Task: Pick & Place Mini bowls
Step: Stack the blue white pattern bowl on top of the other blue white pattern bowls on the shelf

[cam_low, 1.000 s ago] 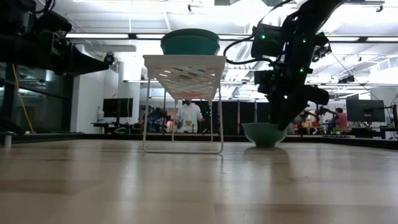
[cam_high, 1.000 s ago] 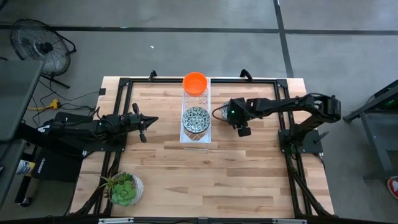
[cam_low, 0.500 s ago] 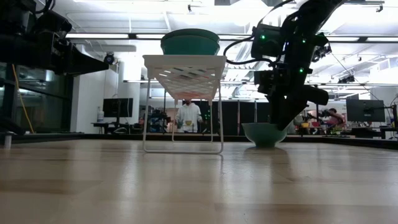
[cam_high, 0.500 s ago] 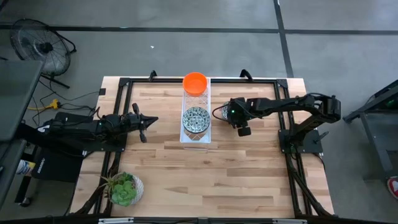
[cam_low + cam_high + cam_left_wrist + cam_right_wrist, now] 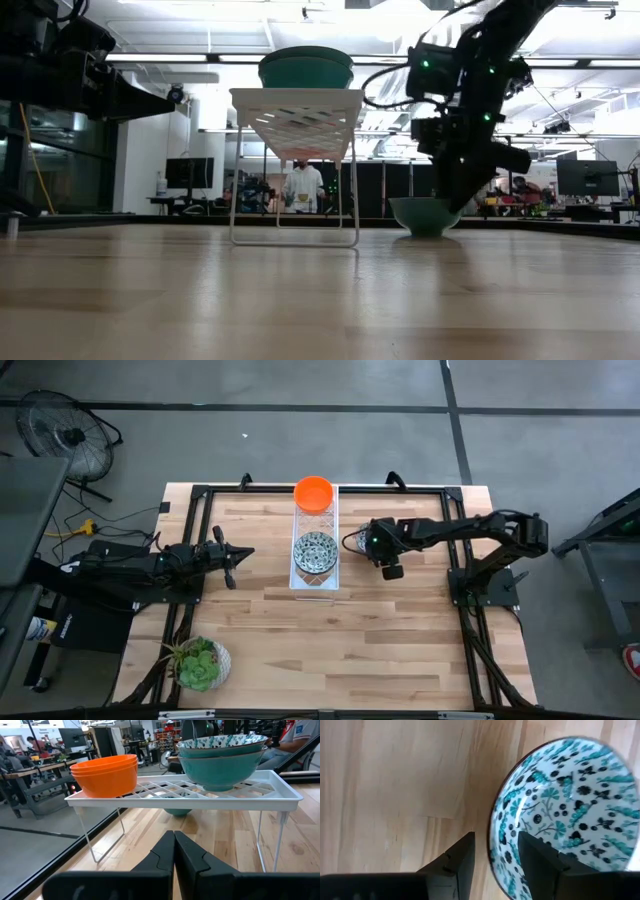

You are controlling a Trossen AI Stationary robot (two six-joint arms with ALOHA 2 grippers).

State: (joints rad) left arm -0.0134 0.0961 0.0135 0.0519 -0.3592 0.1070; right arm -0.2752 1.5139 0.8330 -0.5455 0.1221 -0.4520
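A white wire rack (image 5: 314, 572) stands mid-table on thin legs. It carries orange mini bowls (image 5: 105, 772) at its far end and patterned mini bowls (image 5: 222, 757) stacked nearer. One more patterned bowl (image 5: 570, 805) rests by its base on the wood just right of the rack (image 5: 425, 215). My right gripper (image 5: 496, 839) comes down at this bowl and is open. One finger (image 5: 462, 857) stands outside the rim (image 5: 493, 827) and the other (image 5: 537, 855) stands inside it. My left gripper (image 5: 174, 855) is shut and level at the table's left, left of the rack (image 5: 240, 555).
A potted green plant (image 5: 200, 663) stands at the near left corner. The black frame rails (image 5: 190, 510) run along the table's sides. Bare wood lies across the near half. People are in the room behind the table (image 5: 303, 185).
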